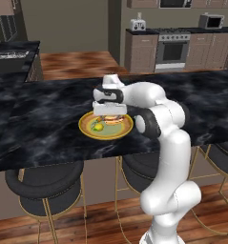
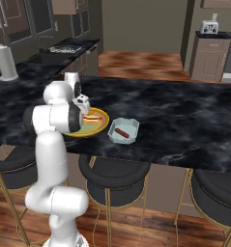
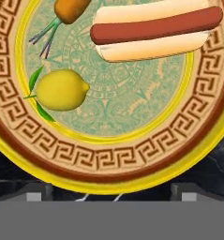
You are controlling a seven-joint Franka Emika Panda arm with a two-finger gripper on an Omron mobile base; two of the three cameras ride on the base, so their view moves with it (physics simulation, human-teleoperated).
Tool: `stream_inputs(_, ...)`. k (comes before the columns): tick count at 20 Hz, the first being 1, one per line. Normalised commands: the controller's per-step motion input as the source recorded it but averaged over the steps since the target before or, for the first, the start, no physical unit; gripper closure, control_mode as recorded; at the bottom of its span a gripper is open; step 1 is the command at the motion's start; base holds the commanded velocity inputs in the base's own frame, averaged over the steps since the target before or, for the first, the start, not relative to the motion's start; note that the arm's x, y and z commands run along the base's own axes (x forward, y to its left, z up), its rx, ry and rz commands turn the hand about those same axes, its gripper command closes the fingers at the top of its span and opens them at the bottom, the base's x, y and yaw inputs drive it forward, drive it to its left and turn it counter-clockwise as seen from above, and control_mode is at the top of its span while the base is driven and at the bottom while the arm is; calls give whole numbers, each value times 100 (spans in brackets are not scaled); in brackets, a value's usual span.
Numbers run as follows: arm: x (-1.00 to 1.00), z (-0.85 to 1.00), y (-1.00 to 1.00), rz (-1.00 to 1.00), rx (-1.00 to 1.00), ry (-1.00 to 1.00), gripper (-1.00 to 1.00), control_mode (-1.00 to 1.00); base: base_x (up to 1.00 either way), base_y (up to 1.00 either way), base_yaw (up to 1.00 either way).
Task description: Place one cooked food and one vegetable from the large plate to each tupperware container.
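Plate (image 3: 108, 173) under wide-open empty hand (image 3: 111, 193)

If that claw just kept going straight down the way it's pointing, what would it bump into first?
Most likely the large plate itself: the open gripper points down at its patterned rim, nearer the lemon than the hot dog. Exact depth is hard to judge.

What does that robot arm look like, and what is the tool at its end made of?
The arm is built of smooth, rounded white segments, glossy like moulded plastic, joined by dark grey bands at the joints. No loose cables or markings show on it. The tool at its end is a boxy white-and-dark block. Its two small dark grey fingertips are square-ended, as the hand view shows.
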Motion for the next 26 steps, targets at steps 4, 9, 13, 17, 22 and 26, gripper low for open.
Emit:
stream_inputs(4,26,-13,51,0,0,-7,-100,-100,0,0,0)
stream_inputs(9,11,-13,44,0,0,1,-100,-100,0,0,0)
stream_inputs(13,29,-29,2,0,-1,5,-100,-100,0,0,0)
stream_inputs(17,33,-27,0,0,-2,2,-100,-100,0,0,0)
stream_inputs(22,25,-25,0,0,-3,3,-100,-100,0,0,0)
stream_inputs(26,20,-28,0,0,-2,2,-100,-100,0,0,0)
